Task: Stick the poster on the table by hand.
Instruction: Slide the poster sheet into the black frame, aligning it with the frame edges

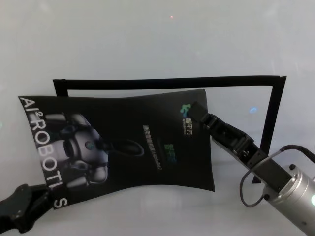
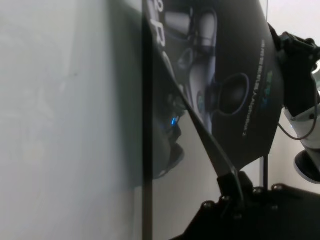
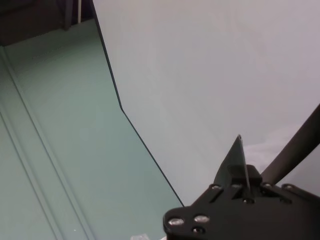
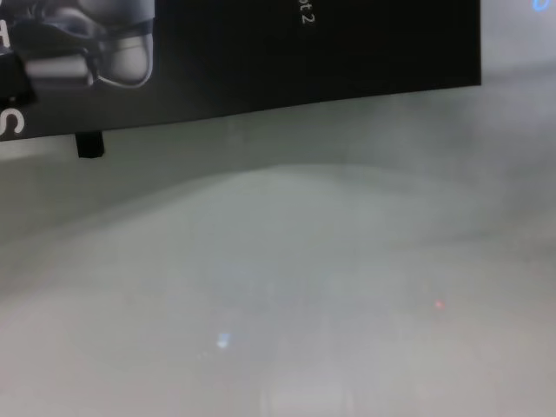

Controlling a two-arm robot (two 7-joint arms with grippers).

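While the pale table (image 1: pixel 147 39) spreads bare from nine through twelve to three o'clock, a thin black rectangular outline (image 1: pixel 167 82) marks its middle, and the black poster (image 1: pixel 133 142) hangs tilted over that outline's left part, its edges bowed. At seven o'clock the left gripper (image 1: pixel 43 192) is clenched on the poster's lettered corner. From four o'clock the right gripper (image 1: pixel 194 109) pinches the poster's far right edge.

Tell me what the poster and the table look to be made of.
Poster: thin glossy sheet, likely coated paper or film; it bows and sags between the left hand and the right hand and carries soft sheen. Table: smooth, pale, hard surface, perhaps laminate or glass; it shows faint reflections and light spots.
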